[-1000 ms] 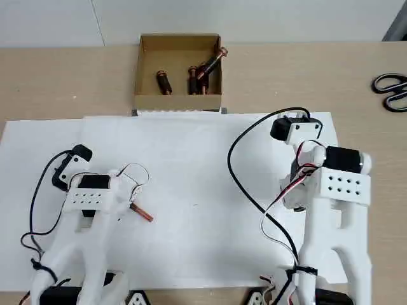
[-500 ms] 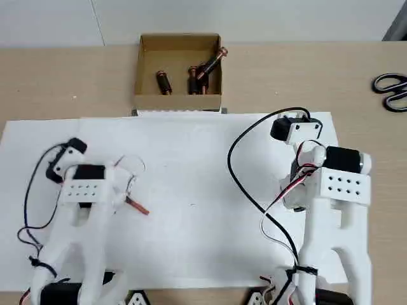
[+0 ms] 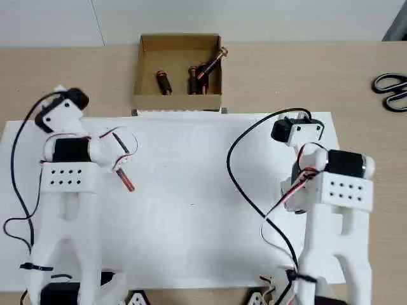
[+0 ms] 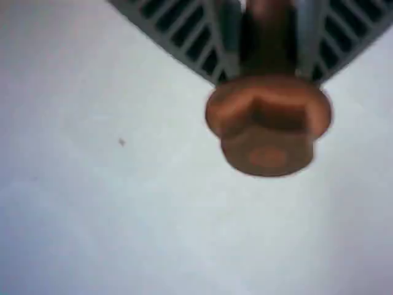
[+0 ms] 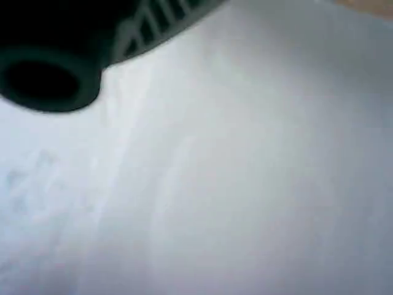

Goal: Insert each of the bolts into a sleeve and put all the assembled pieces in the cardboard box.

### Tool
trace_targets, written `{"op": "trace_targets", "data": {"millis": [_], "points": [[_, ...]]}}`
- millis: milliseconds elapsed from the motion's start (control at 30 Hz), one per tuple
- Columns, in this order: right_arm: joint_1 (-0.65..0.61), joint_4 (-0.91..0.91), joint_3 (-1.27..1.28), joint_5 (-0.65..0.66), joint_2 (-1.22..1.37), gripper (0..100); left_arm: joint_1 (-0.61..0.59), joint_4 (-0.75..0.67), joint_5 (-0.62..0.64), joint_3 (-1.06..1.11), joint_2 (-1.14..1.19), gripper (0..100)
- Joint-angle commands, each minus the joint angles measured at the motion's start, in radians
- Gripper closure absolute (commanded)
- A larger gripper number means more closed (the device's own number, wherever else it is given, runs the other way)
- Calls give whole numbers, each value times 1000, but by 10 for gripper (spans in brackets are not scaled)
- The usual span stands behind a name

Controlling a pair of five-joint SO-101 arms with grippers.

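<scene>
Left tool (image 3: 117, 166): pressed together on a copper-coloured metal bolt with a flanged hex head (image 4: 268, 123). It pinches the shank, and the head sticks out on top, clear of the white paper sheet (image 3: 203, 210). Seen from above, the bolt sits at about 9 o'clock on the sheet and slants with its shank end towards 5 o'clock. I cannot tell whether a sleeve is already on the shank, because the tool covers that part. In my judgement, gripping the shank and leaving its end exposed suits mating the piece with another part, not carrying it to the box.

Right tool (image 5: 166, 21): low over the sheet at about 3 o'clock. I cannot tell whether it is spread or pressed together. A black hollow sleeve is visible in it. The right arm (image 3: 340, 184) stands folded over its own side of the sheet, which leaves the route to the box open for the left arm.

Open brown cardboard box (image 3: 137, 70): at 12 o'clock, just beyond the far edge of the sheet. Several copper-coloured pieces (image 3: 164, 82) lie inside, and one leans on the rim at the 2 o'clock corner.

Surface: a light wooden top (image 3: 63, 76), with the sheet covering the work area. A pair of dark-handled scissors (image 3: 391, 89) lies at 2 o'clock, well away from the work. A pale wall runs behind the far edge.
</scene>
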Motion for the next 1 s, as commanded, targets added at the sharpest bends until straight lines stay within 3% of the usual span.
{"op": "trace_targets", "data": {"millis": [0, 233, 400, 600, 967], "points": [[4, 44, -72, 5, -102, 994, -3, 6, -60, -133, -14, 992], [4, 58, -74, 9, -229, 995, 5, 3, -169, -289, -14, 992], [4, 62, -77, 9, -280, 995, 3, 9, -316, -348, -20, 993], [5, 56, -74, 3, -325, 995, 35, -18, -460, -374, -198, 993], [2, 33, -80, -75, -364, 995, 48, -63, -535, -271, -434, 993]]}}
